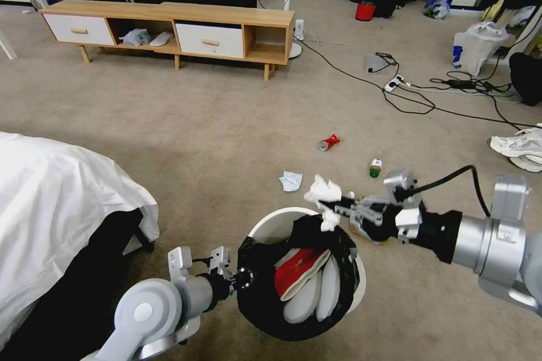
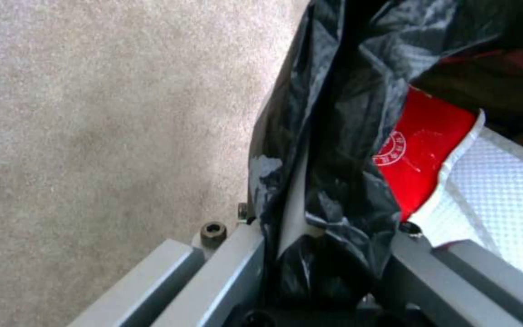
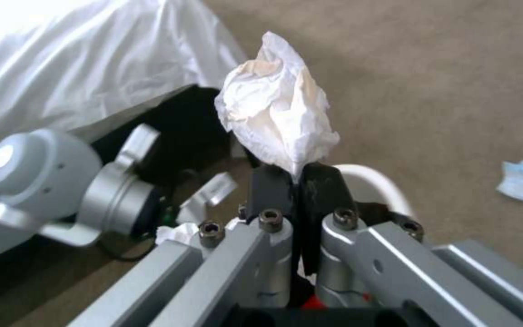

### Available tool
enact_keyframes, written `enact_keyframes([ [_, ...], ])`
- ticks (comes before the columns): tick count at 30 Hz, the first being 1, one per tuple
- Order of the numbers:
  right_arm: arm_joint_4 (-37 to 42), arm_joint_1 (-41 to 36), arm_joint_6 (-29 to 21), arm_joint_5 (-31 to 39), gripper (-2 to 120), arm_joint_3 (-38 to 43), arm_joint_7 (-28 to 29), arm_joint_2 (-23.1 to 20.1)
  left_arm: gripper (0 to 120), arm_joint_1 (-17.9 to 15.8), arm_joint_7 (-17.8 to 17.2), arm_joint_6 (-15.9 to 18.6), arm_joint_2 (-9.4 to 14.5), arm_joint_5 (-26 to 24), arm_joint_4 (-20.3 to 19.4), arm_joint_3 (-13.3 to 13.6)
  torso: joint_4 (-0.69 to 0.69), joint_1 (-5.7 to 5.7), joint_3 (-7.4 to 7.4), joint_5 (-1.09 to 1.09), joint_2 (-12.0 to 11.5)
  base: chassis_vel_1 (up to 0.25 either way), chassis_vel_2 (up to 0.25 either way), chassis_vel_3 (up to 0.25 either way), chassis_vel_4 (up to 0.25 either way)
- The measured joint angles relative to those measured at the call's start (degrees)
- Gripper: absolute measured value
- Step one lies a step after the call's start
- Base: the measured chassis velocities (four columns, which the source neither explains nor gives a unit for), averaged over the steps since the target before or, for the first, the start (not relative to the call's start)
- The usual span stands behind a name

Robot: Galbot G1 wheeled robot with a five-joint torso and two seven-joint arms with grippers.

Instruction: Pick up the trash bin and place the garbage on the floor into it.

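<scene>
Above the carpeted floor [image 1: 214, 124], low in the head view, we note the left gripper [image 1: 244, 278] clamped on the rim of the trash bin [image 1: 271, 225]; the left wrist view shows its fingers [image 2: 237, 268] pinching the white wall and the black bag liner [image 2: 334, 113] between them. We see the bin tilted, its mouth facing the camera, with red and pale sole-shaped pieces [image 1: 299, 271] lying inside. Over the bin's far rim we find the right gripper [image 1: 333, 207], pads [image 3: 273, 186] closed tight on a crumpled white tissue [image 3: 277, 118] that stands up from the tips. Beyond the bin, on the floor, we log another tissue [image 1: 291, 180] just beside it, a crushed red can [image 1: 328, 142] farther out, and a green bottle [image 1: 375, 167] near the right arm. A white-covered bed [image 1: 51, 197] sits to the robot's left.
</scene>
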Motion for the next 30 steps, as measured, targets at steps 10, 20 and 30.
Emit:
enact_keyframes([
  [10,0.0,0.3,-1.2,-3.2,0,-4.1,-3.4,0.8,0,-1.7,0.4,0.3,-1.5,0.6,1.6,2.4,-0.01,0.00,0.00,0.00,0.0,0.000,0.000,0.000,0.000],
  [20,0.0,0.9,-1.8,-4.9,0,-7.0,-5.3,0.3,0,-3.5,0.6,0.3,-2.5,1.1,3.1,4.3,0.00,0.00,0.00,0.00,0.0,0.000,0.000,0.000,0.000],
  [30,0.0,0.9,-2.5,-7.5,25,-10.5,-5.3,1.4,0,-5.0,-0.1,0.3,-3.6,1.2,3.4,5.6,0.00,0.00,0.00,0.00,0.0,0.000,0.000,0.000,0.000],
])
